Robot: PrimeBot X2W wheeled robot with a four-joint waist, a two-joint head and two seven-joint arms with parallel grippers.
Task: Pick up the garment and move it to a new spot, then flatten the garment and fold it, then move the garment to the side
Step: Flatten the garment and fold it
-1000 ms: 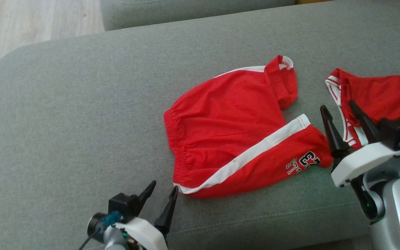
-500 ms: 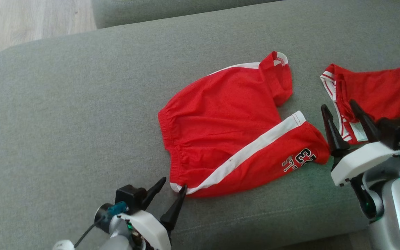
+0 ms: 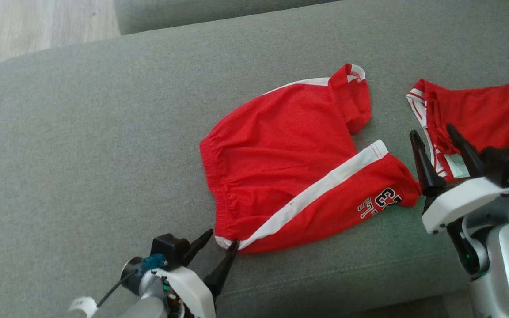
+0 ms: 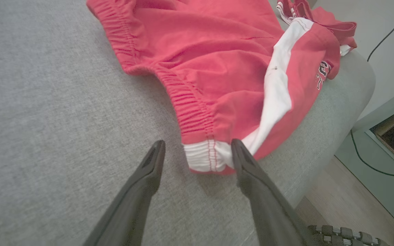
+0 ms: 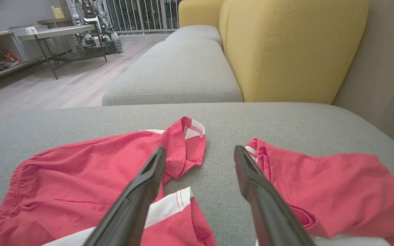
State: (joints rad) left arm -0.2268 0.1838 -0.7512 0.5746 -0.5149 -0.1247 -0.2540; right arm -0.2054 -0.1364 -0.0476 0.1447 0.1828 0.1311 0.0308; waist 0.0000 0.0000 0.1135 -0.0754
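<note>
A grey sofa seat carries the red shorts, lying crumpled near its front edge, with a second red garment at the right edge. The left tool, fingers spread, straddles the shorts' white waistband corner without gripping it. The right tool hangs open and empty between the two garments.

Garment: red, white side stripe, black-white lettering. Second garment: red, red-white striped trim. Sofa cushion: grey-green. Backrest: yellow. Floor: pale wood grain.
</note>
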